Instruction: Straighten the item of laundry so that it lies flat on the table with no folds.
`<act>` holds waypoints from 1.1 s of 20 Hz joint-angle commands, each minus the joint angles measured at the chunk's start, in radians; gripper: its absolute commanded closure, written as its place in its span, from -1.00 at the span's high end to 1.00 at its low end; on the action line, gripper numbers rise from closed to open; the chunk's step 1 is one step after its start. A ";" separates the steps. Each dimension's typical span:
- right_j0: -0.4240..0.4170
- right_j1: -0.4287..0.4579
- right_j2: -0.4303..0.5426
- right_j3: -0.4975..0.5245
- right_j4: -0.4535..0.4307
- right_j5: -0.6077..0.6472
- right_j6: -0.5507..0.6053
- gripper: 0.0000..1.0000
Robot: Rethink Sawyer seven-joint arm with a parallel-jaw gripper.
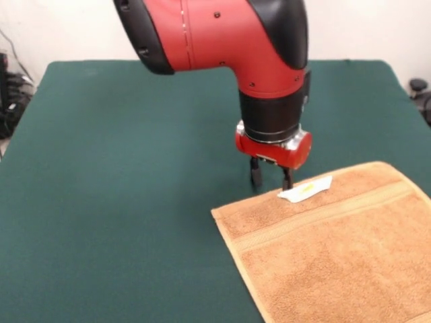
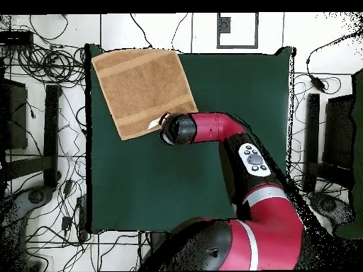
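The tan-orange towel (image 1: 337, 249) lies spread on the green table (image 1: 121, 188), at the lower right of the front view. It looks flat, with a woven band running across it. Its small white label (image 1: 306, 190) lies turned up on the far hem. My gripper (image 1: 271, 178) points straight down just behind that hem and is open, with nothing between its fingers; one fingertip (image 1: 287, 180) stands right beside the label. From overhead, the towel (image 2: 142, 85) fills the table's (image 2: 213, 92) top left corner, and the arm's wrist (image 2: 176, 129) covers the gripper at the towel's lower right corner.
The towel reaches close to the table's edges at that corner. Cables (image 2: 42, 64) and dark equipment (image 2: 337, 134) lie on the floor around the table. The arm (image 2: 234, 149) stretches over the table's middle in the overhead view.
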 commanded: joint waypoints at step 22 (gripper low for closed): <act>0.006 0.242 -0.020 -0.052 -0.086 0.229 -0.130 1.00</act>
